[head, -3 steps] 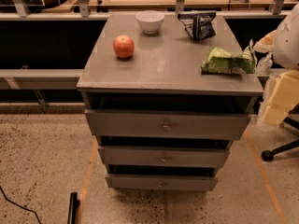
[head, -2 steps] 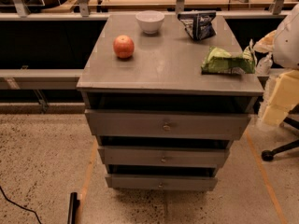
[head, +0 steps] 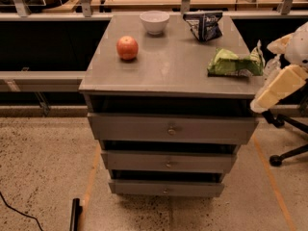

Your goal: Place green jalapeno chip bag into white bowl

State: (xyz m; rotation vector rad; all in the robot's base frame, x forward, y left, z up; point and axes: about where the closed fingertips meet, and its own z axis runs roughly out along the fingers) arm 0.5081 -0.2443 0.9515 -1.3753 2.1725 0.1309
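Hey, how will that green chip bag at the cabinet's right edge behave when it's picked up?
The green jalapeno chip bag looks crumpled, so probably light and floppy. Its glossy foil may be slippery. Lying flat near the right edge of the cabinet top, a push would likely slide it, not roll it. The gripper is by its right end.

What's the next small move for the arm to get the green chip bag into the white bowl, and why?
Probably ease the gripper inward onto the nearest end of the green jalapeno chip bag. The gripper is at the right edge of the cabinet top, beside the bag, which lies flat there; the white bowl stands at the back edge.
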